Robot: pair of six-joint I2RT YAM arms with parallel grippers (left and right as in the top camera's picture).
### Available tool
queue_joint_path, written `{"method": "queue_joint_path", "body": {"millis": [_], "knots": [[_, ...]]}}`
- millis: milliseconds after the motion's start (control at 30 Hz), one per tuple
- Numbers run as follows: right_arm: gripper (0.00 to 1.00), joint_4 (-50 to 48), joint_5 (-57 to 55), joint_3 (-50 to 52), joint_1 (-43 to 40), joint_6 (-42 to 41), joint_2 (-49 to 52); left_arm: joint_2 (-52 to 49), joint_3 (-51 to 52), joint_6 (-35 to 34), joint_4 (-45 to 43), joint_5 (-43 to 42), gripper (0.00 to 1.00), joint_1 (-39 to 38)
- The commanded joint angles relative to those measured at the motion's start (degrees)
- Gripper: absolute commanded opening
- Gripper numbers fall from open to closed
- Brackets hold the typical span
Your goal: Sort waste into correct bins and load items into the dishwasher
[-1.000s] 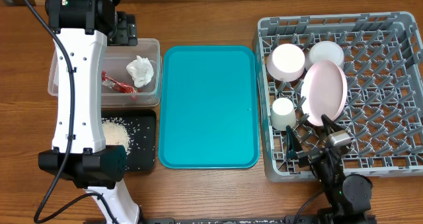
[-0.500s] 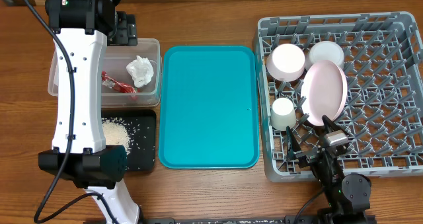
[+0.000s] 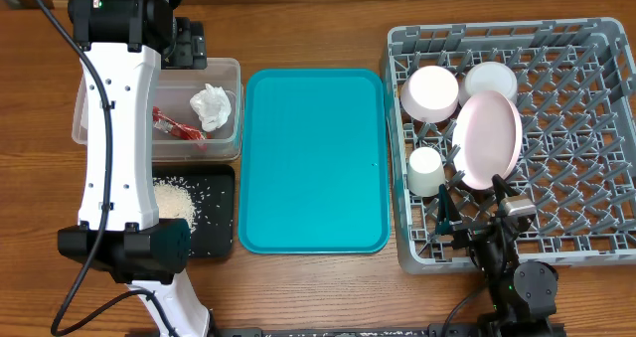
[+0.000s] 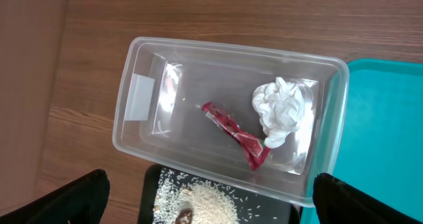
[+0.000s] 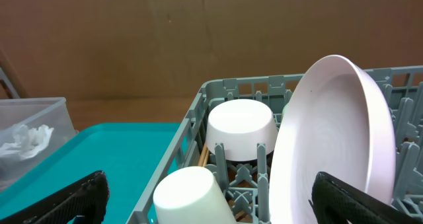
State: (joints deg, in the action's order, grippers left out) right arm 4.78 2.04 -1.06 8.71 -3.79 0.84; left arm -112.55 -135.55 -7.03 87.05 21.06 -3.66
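Left fingers (image 4: pixel 69 199) spread wide, empty, above tub (image 4: pixel 231 49) with napkin (image 4: pixel 284 112), wrapper (image 4: pixel 234 133); rice (image 4: pixel 208 201) in black tray (image 4: pixel 151 187) just beside. Right fingers (image 5: pixel 63 199) likewise open, empty, at rack (image 5: pixel 210 92) edge; cup (image 5: pixel 192 194), plate (image 5: pixel 330 145), bowl (image 5: pixel 241 125) just ahead inside.

I'm counting two bowls (image 3: pixel 430 90) (image 3: pixel 489 80) and one each of plate (image 3: pixel 487 138), cup (image 3: pixel 426 171), napkin (image 3: pixel 211 105), wrapper (image 3: pixel 179 128), tub (image 3: pixel 231 71), rack (image 3: pixel 576 218), black tray (image 3: pixel 224 233), teal tray (image 3: pixel 313 158).

The napkin (image 3: pixel 211 106) and wrapper (image 3: pixel 179 128) lie in the tub (image 3: pixel 219 65), plate (image 3: pixel 487 138) and cup (image 3: pixel 427 171) in the rack (image 3: pixel 586 218).
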Motion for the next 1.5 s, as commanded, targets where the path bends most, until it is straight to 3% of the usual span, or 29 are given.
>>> {"method": "queue_joint_path", "body": {"millis": [0, 933, 1467], "knots": [[1.0, -0.1, -0.9, 0.6, 0.2, -0.8, -0.7, 0.9, -1.2, 0.6, -0.1, 0.0, 1.0, -0.1], [1.0, -0.1, -0.9, 0.6, 0.2, -0.8, -0.7, 1.6, -1.2, 0.6, -0.1, -0.1, 1.0, -0.1], [1.0, -0.1, -0.9, 0.6, 0.2, -0.8, -0.7, 23.6, -1.2, 0.6, -0.1, -0.1, 1.0, -0.1]]}}
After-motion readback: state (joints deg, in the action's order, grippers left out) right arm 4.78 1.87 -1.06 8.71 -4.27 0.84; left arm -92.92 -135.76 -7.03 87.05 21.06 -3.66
